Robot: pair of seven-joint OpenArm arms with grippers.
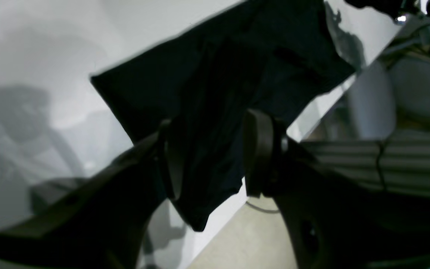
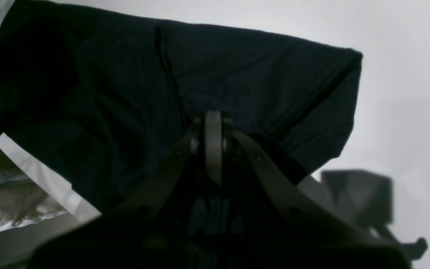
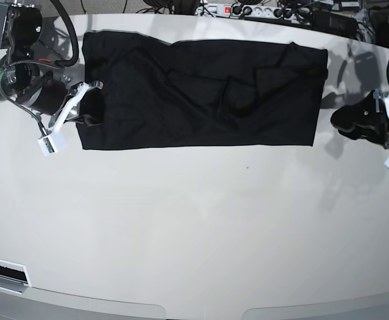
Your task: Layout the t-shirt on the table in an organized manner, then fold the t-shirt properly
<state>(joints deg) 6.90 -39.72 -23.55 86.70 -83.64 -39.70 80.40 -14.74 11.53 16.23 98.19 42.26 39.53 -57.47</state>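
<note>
Black t-shirt (image 3: 201, 93) folded into wide band (creased middle); left claw (image 1: 215, 157) released, right claw (image 2: 213, 145) clenched.

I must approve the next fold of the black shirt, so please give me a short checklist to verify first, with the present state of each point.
1. Plain black soft fabric t-shirt lies on the glossy white table as a long band: ok.
2. Band is smooth: not ok, wrinkles near its middle.
3. Left gripper open: ok, jaws apart with cloth seen between them.
4. Left gripper clear of the cloth: cannot tell.
5. Right gripper shut at the shirt's edge: ok.
6. Right gripper really pinching cloth: cannot tell.
</note>
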